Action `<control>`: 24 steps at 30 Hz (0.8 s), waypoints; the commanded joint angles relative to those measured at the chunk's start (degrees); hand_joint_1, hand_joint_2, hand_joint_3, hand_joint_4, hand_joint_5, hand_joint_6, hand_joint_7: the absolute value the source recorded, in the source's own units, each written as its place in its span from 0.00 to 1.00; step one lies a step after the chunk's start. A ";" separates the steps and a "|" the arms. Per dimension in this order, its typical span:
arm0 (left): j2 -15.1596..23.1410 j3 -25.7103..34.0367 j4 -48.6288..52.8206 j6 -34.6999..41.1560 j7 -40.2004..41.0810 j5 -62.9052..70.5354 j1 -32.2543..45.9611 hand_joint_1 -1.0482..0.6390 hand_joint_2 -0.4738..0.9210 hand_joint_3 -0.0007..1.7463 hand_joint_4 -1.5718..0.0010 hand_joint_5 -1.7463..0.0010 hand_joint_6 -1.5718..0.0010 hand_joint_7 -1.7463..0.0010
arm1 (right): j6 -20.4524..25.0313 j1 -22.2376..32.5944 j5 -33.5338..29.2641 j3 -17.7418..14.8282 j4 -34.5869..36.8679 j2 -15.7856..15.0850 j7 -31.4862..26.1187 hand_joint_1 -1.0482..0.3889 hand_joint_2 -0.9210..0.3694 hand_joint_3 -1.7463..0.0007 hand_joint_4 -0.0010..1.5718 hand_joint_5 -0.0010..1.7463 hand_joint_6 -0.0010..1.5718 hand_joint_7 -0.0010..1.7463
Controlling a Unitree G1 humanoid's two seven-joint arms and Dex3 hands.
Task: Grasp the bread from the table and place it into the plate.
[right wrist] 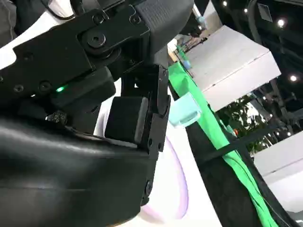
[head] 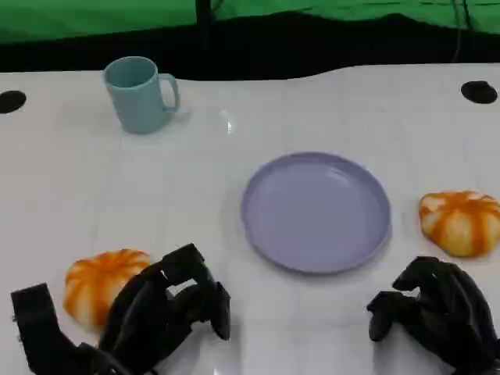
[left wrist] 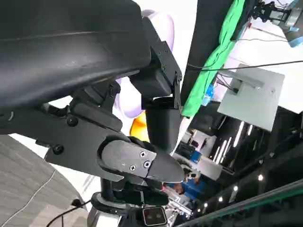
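Bread (head: 101,285) sits on the tabletop (head: 70,187) just beside the left hand (head: 168,312), which holds nothing with fingers curled loosely, and could get bumped away from the plate (head: 316,211); the head view shows a second bread (head: 461,221) near the empty, curled right hand (head: 437,308), while the left wrist view shows just an orange bit.
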 commanded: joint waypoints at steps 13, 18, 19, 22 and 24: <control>1.03 0.12 -0.90 0.18 0.74 0.40 0.46 0.20 1.00 0.04 0.47 0.00 0.54 0.20 | 0.28 0.19 -0.08 -0.05 -0.45 -0.88 -0.19 0.00 0.11 1.00 0.96 0.47 1.00 0.18; 1.04 0.02 -1.14 0.17 0.78 0.47 0.62 0.20 1.00 0.04 0.47 0.00 0.54 0.20 | -0.71 0.04 -0.21 -0.04 0.13 -0.97 0.63 0.00 0.09 0.99 0.96 0.47 1.00 0.18; 1.04 0.07 -1.05 0.15 0.51 0.30 0.58 0.20 1.00 0.04 0.47 0.00 0.54 0.20 | -0.55 0.07 -0.07 -0.11 0.16 -0.91 0.62 0.00 0.09 0.99 0.96 0.47 1.00 0.18; 1.03 0.16 -0.90 0.17 0.09 0.00 0.52 0.21 1.00 0.05 0.48 0.00 0.55 0.20 | -0.24 0.12 0.16 -0.25 0.17 -0.80 0.59 0.00 0.10 1.00 0.96 0.47 1.00 0.17; 1.02 0.13 -1.40 0.43 0.18 -0.10 0.81 0.21 1.00 0.05 0.48 0.00 0.55 0.20 | -0.22 0.33 0.07 -0.14 -0.20 -0.77 0.51 0.00 0.11 1.00 0.96 0.47 1.00 0.17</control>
